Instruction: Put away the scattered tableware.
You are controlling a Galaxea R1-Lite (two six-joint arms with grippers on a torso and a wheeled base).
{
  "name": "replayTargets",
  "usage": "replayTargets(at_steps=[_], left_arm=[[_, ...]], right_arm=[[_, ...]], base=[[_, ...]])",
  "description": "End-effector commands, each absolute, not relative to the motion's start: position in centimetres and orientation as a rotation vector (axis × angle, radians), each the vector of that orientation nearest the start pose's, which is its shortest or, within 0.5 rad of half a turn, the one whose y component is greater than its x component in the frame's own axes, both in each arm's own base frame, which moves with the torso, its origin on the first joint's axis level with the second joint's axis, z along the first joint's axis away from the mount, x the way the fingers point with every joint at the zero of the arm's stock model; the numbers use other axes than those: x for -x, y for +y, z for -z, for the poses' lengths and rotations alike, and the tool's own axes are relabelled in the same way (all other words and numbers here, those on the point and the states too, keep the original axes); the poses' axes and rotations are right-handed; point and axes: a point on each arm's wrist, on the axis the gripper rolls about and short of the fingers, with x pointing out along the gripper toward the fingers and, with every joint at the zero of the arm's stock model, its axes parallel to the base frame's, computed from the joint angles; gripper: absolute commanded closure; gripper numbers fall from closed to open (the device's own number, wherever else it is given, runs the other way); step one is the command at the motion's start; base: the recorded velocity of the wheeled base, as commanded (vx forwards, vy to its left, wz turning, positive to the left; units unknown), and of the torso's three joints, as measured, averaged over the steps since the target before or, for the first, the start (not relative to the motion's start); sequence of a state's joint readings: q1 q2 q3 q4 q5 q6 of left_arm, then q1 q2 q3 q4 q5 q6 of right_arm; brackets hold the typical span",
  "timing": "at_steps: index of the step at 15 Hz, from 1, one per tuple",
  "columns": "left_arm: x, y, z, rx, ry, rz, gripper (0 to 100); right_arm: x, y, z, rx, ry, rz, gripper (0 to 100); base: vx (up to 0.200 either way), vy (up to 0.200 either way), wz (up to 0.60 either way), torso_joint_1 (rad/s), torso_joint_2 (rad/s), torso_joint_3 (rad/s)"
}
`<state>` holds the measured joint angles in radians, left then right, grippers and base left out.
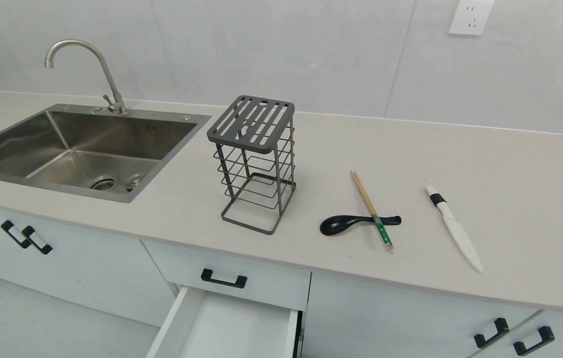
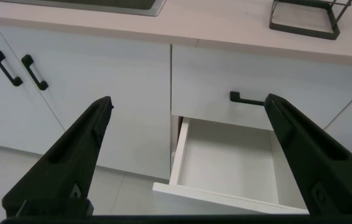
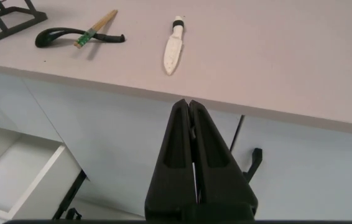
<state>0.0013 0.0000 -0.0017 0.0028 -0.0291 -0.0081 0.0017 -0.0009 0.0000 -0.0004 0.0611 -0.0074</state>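
Chopsticks (image 1: 367,199) lie across black spoon (image 1: 335,225) on counter (image 1: 460,159); white knife (image 1: 453,228) to their right, rack (image 1: 254,164) to their left. Left gripper (image 2: 188,102) spread wide, facing open drawer (image 2: 177,155). Right gripper (image 3: 190,107) pressed together, holding nothing, below counter edge.

A steel sink (image 1: 87,134) is set into the pale surface (image 1: 460,159) at left, a curved tap (image 1: 106,74) behind it. A white socket (image 1: 470,17) sits on the tiled wall (image 1: 311,49). Black handles (image 1: 37,239) mark the cupboard doors (image 1: 77,268) below.

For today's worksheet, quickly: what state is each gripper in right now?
Left gripper: open, holding nothing.
Right gripper: shut, holding nothing.
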Motion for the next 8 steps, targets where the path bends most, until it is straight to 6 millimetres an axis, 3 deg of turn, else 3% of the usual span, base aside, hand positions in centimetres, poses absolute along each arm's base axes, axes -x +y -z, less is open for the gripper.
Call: replayTargets(at_steps=[1,5,7,8], left_arm=[[2.3,-0.1,-7.6,0.008,0.003,0.028,0],[2.3,-0.1,-7.6,0.009,0.003,0.028,0],[2.3,-0.1,-7.6,0.009,0.003,0.028,0],[2.3,-0.1,-7.6,0.009,0.003,0.028,0]], right_arm=[[2.3,0.1,-7.6,0.006,-0.002,-0.063,0],[2.3,0.1,-7.7,0.002,-0.011,-0.063,0],[2.7,0.2,-10.3,0.017,-0.272,-0.069,0],[2.7,0.2,-10.5,0.022,-0.287,-0.079,0]], base=[[0.000,0.000,0.00,0.000,0.00,0.000],[0.000,0.000,0.00,0.000,0.00,0.000],[0.000,0.000,0.00,0.000,0.00,0.000],[0.000,0.000,0.00,0.000,0.00,0.000]])
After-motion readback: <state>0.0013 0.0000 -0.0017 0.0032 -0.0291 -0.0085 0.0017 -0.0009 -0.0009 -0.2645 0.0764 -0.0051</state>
